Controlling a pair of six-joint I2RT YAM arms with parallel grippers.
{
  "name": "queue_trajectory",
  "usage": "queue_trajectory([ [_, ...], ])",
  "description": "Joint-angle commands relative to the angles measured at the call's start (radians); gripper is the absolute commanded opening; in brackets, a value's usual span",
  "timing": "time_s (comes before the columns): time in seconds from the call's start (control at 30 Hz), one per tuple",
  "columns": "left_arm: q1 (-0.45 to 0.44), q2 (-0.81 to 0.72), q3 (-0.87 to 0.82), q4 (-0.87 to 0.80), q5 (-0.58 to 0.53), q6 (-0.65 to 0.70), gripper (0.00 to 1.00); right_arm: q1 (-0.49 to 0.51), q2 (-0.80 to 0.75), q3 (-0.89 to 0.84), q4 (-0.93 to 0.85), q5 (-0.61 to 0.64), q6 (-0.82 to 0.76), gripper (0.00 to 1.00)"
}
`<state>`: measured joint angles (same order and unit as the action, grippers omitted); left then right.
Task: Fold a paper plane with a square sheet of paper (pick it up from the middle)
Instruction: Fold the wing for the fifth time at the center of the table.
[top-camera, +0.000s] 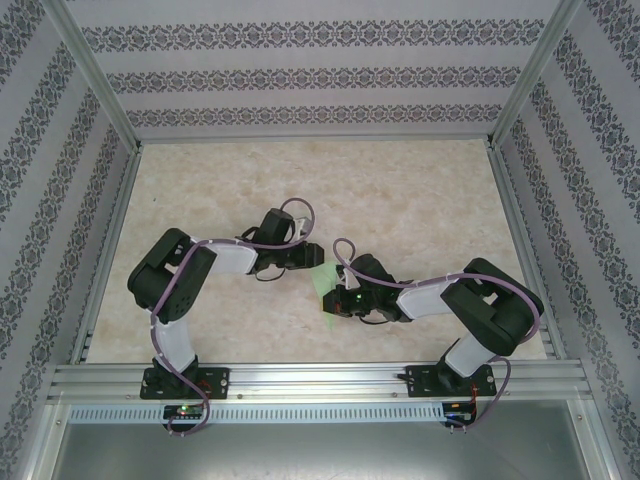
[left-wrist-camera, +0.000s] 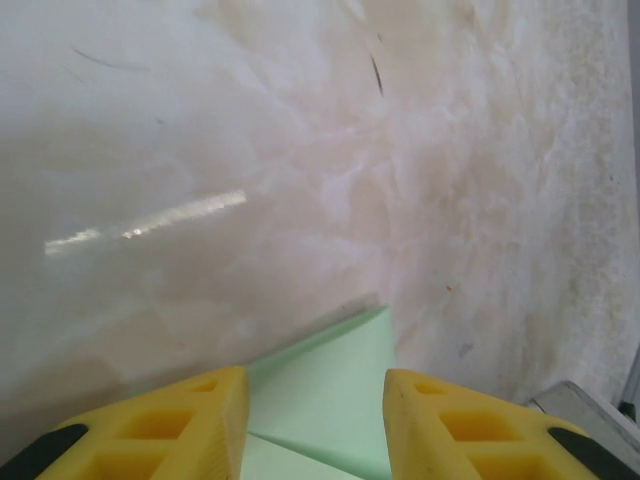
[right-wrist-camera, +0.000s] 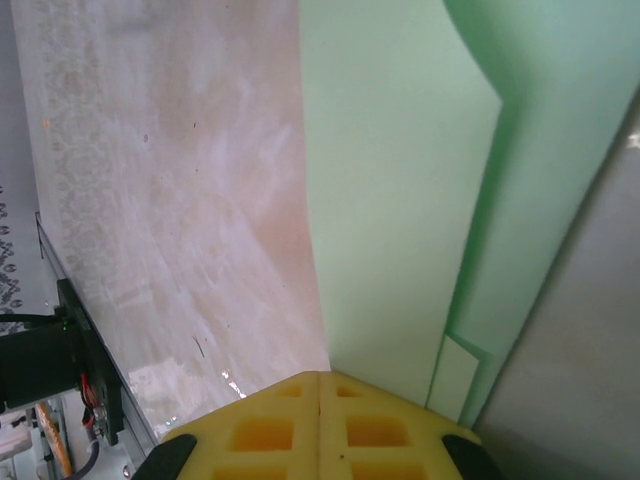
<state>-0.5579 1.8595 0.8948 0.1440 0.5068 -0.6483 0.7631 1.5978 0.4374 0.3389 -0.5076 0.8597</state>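
The square sheet of paper (top-camera: 321, 283) is pale green and folded to a pointed shape, lying on the table between both grippers. In the left wrist view the paper (left-wrist-camera: 335, 370) shows a crease and a corner, and my left gripper (left-wrist-camera: 315, 380) stands over it, open, with the paper showing in the gap. In the top view the left gripper (top-camera: 308, 262) is at the paper's far end and my right gripper (top-camera: 337, 303) at its near end. The right gripper (right-wrist-camera: 320, 376) is shut, its tips at the edge of the layered paper (right-wrist-camera: 400, 200). I cannot tell whether any paper is pinched.
The pale marbled table (top-camera: 400, 200) is ringed by aluminium rails (top-camera: 320, 378) and patterned walls (top-camera: 300, 70). A grey blurred surface (right-wrist-camera: 585, 330) stands close on the right in the right wrist view. A metal edge (left-wrist-camera: 585, 400) shows low right in the left wrist view.
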Motion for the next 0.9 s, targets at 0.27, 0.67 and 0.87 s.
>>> queue_trajectory([
  [0.27,0.061,-0.104,0.030,-0.086,-0.060,0.050,0.45,-0.029,0.039,0.024,-0.253,0.021,-0.097,0.03],
  [0.67,0.029,-0.327,-0.101,-0.141,-0.055,0.001,0.45,-0.050,0.063,0.081,-0.297,0.007,-0.135,0.03],
  [0.87,-0.018,-0.402,-0.120,-0.157,-0.081,-0.012,0.46,-0.050,0.057,0.068,-0.323,0.015,-0.129,0.03],
])
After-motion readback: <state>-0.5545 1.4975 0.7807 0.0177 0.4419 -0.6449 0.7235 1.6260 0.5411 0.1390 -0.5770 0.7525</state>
